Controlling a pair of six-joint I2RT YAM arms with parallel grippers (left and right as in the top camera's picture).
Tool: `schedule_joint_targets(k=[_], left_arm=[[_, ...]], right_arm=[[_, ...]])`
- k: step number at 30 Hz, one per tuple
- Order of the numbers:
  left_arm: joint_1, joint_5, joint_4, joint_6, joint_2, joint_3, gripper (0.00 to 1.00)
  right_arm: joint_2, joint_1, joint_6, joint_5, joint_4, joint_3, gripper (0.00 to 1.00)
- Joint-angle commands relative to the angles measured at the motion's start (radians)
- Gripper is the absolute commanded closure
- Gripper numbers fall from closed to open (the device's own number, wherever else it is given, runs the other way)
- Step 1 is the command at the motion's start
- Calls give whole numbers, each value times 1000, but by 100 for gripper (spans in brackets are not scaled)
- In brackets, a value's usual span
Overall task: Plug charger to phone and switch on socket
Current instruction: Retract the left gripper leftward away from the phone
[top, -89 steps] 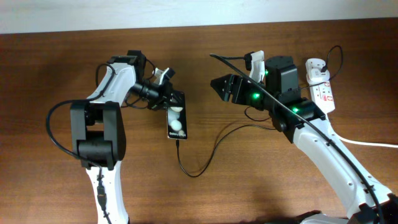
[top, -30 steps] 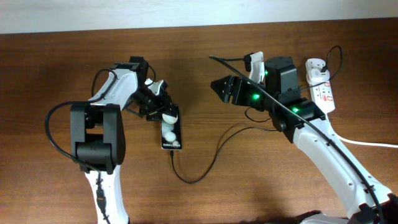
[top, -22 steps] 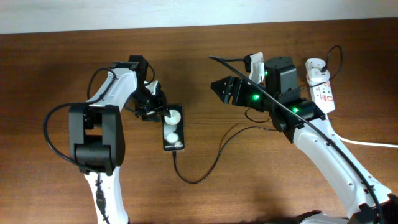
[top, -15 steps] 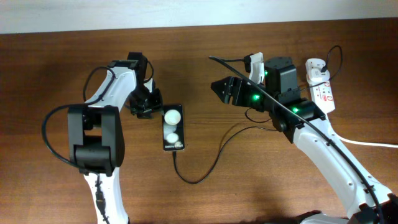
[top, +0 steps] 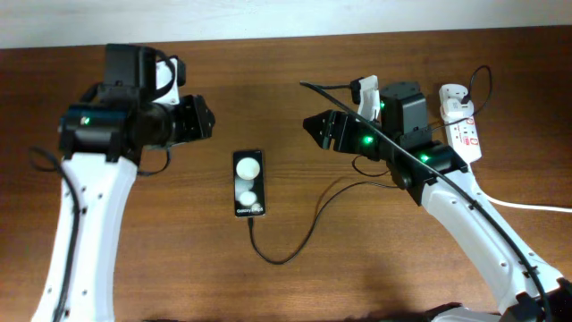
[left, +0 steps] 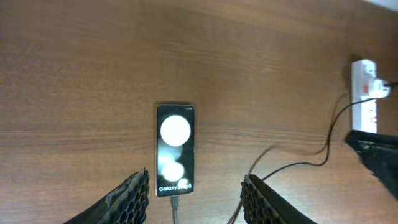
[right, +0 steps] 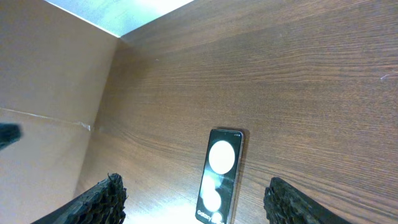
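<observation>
The black phone (top: 249,183) lies flat on the table with its white patches up; it also shows in the left wrist view (left: 175,149) and the right wrist view (right: 219,177). The charger's thin black cable (top: 304,228) meets the phone's near end, where its plug tip (left: 175,203) looks inserted. The white adapter block (top: 454,98) sits in the white socket strip (top: 466,136) at the far right. My left gripper (top: 204,117) is open and empty, raised up and left of the phone. My right gripper (top: 314,124) is open and empty, up and right of the phone.
The socket's thick white cord (top: 536,206) runs off the right edge. The black cable loops on the table between the phone and my right arm (top: 447,192). The socket strip also shows far right in the left wrist view (left: 365,93).
My left gripper laid the tilted phone flat, let go and drew back up and to the left. The phone now lies still with its patches up. The right arm has not moved.
</observation>
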Motion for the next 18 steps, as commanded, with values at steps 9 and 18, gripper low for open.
schedule_joint_targets(k=[9, 18], left_arm=[[3, 197, -115, 131, -171, 8, 45], [3, 221, -119, 167, -169, 8, 1]], right_arm=[[4, 3, -10, 10, 0, 8, 25], [4, 3, -10, 9, -1, 8, 25]])
